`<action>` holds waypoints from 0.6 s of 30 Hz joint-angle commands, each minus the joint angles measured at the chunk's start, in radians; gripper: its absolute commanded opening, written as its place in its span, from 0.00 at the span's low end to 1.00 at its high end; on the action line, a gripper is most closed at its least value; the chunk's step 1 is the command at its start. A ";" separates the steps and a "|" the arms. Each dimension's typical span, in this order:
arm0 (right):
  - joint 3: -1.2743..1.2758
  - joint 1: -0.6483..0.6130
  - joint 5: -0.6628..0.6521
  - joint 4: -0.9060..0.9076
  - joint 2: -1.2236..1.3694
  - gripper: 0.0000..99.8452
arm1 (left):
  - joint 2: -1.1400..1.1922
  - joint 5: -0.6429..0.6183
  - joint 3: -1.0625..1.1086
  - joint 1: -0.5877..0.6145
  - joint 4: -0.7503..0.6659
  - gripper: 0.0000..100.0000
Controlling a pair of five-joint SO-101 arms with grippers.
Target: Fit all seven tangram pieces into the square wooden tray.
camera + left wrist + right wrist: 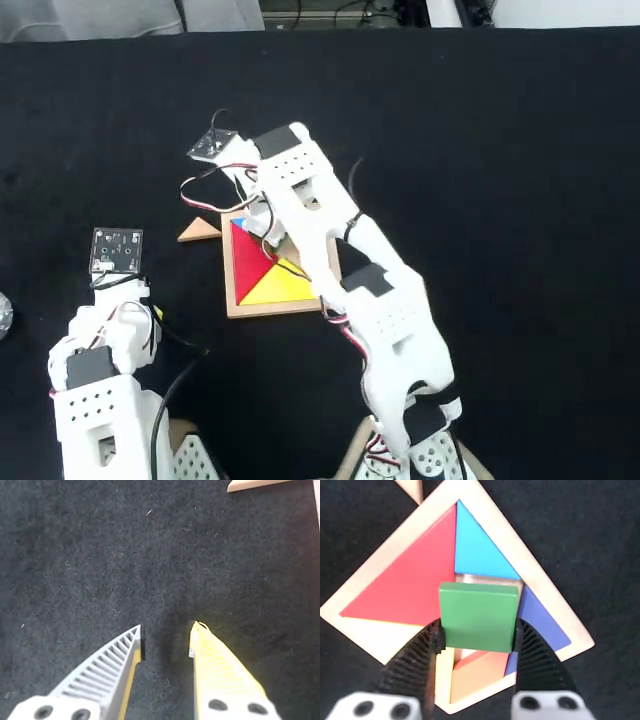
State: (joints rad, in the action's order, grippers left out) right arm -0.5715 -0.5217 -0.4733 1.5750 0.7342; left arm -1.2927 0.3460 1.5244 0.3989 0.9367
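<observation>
Overhead, right pincer (478,630) grips green square (477,611) above tray's (545,591) bare gap.

Nothing to read here, folks: no letters, numbers, labels or signs come through legibly anywhere. The tray (510,545) is bare wood and the green square (477,615) is flat, plain colour.

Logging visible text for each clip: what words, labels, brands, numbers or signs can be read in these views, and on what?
None can be read.
The wooden tray, its coloured pieces and the green square in the right tool carry no print.
Any marking on the small circuit board atop an arm is too small to read.
</observation>
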 commanded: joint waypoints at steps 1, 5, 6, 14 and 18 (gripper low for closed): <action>-0.116 -0.008 0.020 0.048 0.021 0.09 | -0.009 -0.002 -0.007 -0.010 -0.018 0.16; -0.154 -0.005 0.068 0.051 0.065 0.09 | -0.009 -0.002 -0.007 -0.007 -0.018 0.16; -0.154 -0.008 0.071 0.051 0.070 0.09 | -0.009 -0.002 -0.007 -0.007 -0.018 0.16; -0.160 -0.006 0.075 0.071 0.079 0.24 | -0.009 -0.002 -0.007 -0.008 -0.018 0.16; -0.160 -0.012 0.072 0.071 0.079 0.24 | -0.009 -0.002 -0.007 -0.010 -0.018 0.16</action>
State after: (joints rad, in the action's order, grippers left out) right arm -0.6759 -0.5263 -0.4074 1.6410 0.8309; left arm -1.2927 0.3460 1.5244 0.3989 0.9367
